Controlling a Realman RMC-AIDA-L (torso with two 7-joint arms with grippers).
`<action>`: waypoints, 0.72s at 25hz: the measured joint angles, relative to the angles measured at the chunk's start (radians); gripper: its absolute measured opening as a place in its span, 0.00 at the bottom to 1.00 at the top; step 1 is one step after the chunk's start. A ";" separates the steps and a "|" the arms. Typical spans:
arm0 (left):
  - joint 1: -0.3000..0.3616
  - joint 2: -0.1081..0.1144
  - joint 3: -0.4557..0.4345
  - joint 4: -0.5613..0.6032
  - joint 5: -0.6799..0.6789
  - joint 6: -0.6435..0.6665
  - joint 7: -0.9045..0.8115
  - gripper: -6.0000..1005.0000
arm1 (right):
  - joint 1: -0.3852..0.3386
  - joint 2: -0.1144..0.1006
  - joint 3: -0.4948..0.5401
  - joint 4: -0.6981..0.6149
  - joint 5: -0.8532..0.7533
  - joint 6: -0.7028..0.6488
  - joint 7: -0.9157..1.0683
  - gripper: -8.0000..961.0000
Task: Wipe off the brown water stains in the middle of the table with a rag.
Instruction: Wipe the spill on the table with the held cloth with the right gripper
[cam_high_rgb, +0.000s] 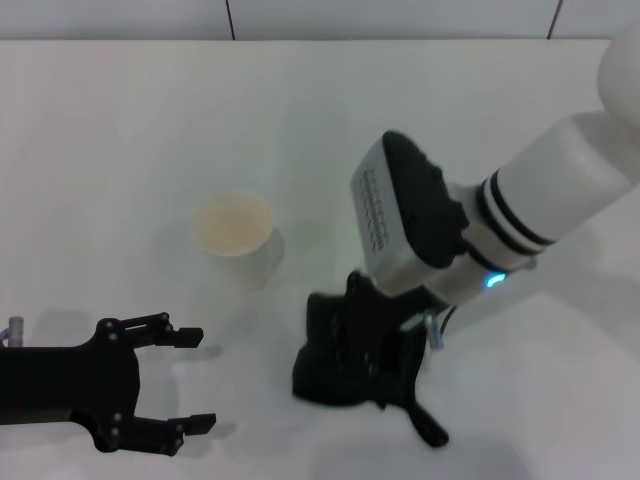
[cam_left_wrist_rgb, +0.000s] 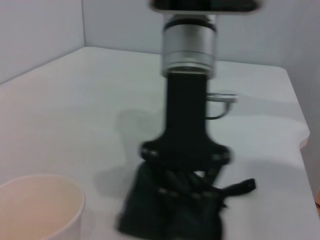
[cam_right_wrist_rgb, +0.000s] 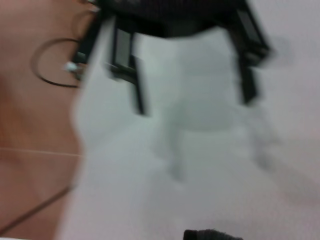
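Observation:
The dark charcoal rag (cam_high_rgb: 328, 378) lies bunched on the white table (cam_high_rgb: 120, 130) at the front middle, its narrow tail (cam_high_rgb: 430, 430) pointing toward me. My right gripper (cam_high_rgb: 372, 362) reaches down from the right and is shut on the rag, pressing it onto the table. The left wrist view shows this gripper (cam_left_wrist_rgb: 186, 192) sunk into the rag (cam_left_wrist_rgb: 160, 220). No brown water stain shows in any view. My left gripper (cam_high_rgb: 196, 380) is open and empty at the front left, just above the table and well clear of the rag.
A white paper cup (cam_high_rgb: 236, 226) stands upright left of the rag, also at the left wrist view's corner (cam_left_wrist_rgb: 37, 207). The right wrist view shows the table's edge (cam_right_wrist_rgb: 80, 130), brown floor (cam_right_wrist_rgb: 35, 125) beyond it and the left gripper (cam_right_wrist_rgb: 192, 82) farther off.

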 joint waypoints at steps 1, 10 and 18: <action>0.000 0.000 0.000 -0.001 0.000 -0.001 0.001 0.88 | 0.001 0.000 -0.013 -0.004 0.023 -0.016 -0.001 0.09; -0.001 0.000 0.000 -0.004 0.000 -0.014 0.008 0.88 | -0.002 -0.002 -0.058 -0.012 0.133 -0.099 -0.018 0.09; -0.001 0.001 0.000 -0.004 0.000 -0.014 0.009 0.88 | -0.051 -0.014 0.148 0.013 0.055 -0.118 -0.099 0.09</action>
